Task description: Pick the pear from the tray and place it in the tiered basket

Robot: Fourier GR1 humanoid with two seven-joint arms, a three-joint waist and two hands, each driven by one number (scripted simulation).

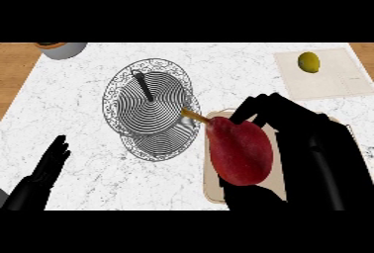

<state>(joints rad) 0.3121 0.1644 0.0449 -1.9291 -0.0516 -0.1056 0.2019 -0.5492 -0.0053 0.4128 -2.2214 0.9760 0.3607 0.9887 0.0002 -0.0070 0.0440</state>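
Red pear (240, 153) in right hand (306, 143), over the tray (211, 190), beside the tiered basket (150, 106).

Fingers curled round its broad body, stem toward basket. Likely smooth, firm, bruisable, bottom-heavy: best held at the belly. Left hand (40, 178) rests open, lower left.
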